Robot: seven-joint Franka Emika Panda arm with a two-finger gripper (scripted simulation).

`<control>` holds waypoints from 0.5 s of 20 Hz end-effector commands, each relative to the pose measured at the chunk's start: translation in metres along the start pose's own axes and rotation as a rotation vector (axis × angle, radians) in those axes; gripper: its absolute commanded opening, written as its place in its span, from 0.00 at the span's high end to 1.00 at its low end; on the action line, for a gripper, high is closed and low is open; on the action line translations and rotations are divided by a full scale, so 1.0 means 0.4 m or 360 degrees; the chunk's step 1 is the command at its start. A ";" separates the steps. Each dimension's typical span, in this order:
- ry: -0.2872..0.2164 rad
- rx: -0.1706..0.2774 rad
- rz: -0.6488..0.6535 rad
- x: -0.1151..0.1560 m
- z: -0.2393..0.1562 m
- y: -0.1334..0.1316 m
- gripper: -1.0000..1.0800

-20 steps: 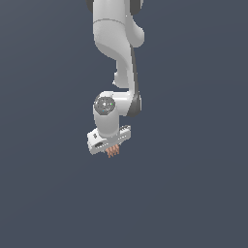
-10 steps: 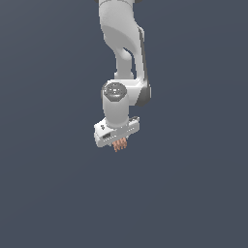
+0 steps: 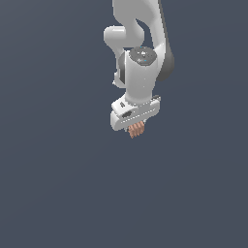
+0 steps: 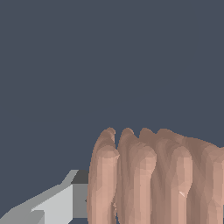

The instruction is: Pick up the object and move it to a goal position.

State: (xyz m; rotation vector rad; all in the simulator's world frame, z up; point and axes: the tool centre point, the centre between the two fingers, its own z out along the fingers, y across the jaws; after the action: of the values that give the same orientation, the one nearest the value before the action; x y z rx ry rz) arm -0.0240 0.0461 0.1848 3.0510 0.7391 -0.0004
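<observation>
Right now the gripper [image 3: 135,127] is hanging above the flat grey ground, a little right of centre in the exterior view, and the object [image 3: 137,129] is sitting between its fingers, poking out just below the white hand. The ribs of this salmon-brown lump are running roughly along the fingers' own direction, so its ridged end is pointing away from the palm and down toward the ground. In the wrist view the object [image 4: 153,175] is filling the space just beside one grey finger [image 4: 57,203] and touching it; the other finger is hidden. The fingers are spread wide around the lump, holding it clear of the ground. Counting: one arm, one gripper, one object. No goal marker is showing in either view, so which way the carry must go cannot be told.
</observation>
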 end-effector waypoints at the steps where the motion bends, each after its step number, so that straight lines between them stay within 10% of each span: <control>1: -0.0001 -0.0001 0.0000 0.009 -0.065 -0.050 1.00; 10: -0.0001 -0.0001 0.0000 0.050 -0.292 -0.225 1.00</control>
State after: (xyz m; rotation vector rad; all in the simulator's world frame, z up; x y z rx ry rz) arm -0.0438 0.1240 0.2861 3.0499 0.7400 0.0001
